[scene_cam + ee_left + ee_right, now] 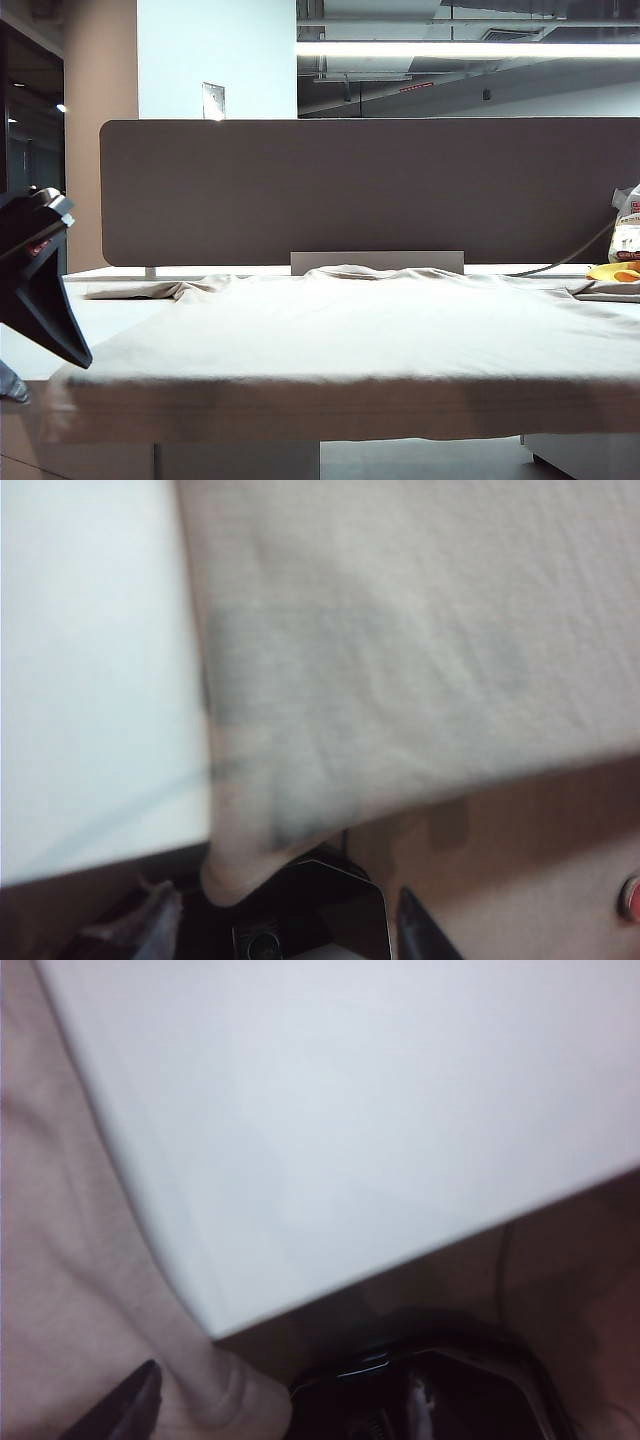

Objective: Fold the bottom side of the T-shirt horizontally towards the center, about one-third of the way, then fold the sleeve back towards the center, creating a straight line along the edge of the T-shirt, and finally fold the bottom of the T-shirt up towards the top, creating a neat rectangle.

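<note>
The beige T-shirt (350, 330) lies spread over the white table, its neckline at the far side. The bottom of the T-shirt (330, 425) hangs over the table's front edge. In the left wrist view my left gripper (290, 932) is open, and a hanging corner of the T-shirt (235, 875) droops between its fingers (160, 920), apart from both. My right gripper (270, 1410) is open too. The other hem corner of the T-shirt (235, 1400) lies beside its dark finger (120, 1405), just off the table's corner (215, 1325). Only my left gripper's fingers show in the exterior view.
A dark part of the left arm (40, 290) juts in at the exterior view's left edge. A grey partition (370, 190) stands behind the table. A yellow-and-white bag (625, 245) sits at the far right by a sleeve (605, 290).
</note>
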Motion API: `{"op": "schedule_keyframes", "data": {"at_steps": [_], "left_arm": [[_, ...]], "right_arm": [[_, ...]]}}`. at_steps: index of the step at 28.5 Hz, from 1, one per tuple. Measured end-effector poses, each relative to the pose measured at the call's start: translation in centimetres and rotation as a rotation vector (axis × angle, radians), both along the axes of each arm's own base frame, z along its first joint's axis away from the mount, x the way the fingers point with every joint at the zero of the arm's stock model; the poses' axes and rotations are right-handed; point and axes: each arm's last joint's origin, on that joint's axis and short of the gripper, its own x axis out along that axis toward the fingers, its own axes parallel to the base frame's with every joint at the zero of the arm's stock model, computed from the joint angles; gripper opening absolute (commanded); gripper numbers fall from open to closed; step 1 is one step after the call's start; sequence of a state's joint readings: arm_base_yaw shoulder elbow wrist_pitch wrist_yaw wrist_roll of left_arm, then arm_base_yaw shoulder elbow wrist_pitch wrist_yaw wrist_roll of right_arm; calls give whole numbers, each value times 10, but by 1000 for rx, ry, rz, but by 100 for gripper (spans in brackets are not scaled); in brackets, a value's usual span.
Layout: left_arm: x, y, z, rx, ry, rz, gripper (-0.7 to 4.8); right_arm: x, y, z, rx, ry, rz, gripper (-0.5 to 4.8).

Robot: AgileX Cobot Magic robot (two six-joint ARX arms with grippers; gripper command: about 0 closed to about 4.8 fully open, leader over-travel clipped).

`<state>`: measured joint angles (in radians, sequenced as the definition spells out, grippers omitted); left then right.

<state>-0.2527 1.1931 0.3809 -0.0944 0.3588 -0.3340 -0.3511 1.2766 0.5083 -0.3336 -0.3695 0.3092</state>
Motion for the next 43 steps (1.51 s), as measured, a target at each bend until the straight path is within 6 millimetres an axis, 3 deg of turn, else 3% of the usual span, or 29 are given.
{"op": "schedule_keyframes", "data": {"at_steps": [16,18,23,28,32,43], "left_arm": [[11,-3,-23,-11,74,3,277],[12,-4,-23,-15,69,3,256],[14,-5,-22,-35,45,3,131],[15,-5,-21,-50,37,3,100],[15,-5,-21,-50,35,4,-3],[17,-7,-18,-104,22,-36,-6]], "right_arm": [[8,0,-10,85,-19,46,305],[9,3,-10,94,-25,63,299],[10,8,-9,101,-31,90,176],[12,10,-8,104,-46,110,100],[12,11,-8,117,-48,117,-4],[12,12,-8,164,-64,137,-6]]}}
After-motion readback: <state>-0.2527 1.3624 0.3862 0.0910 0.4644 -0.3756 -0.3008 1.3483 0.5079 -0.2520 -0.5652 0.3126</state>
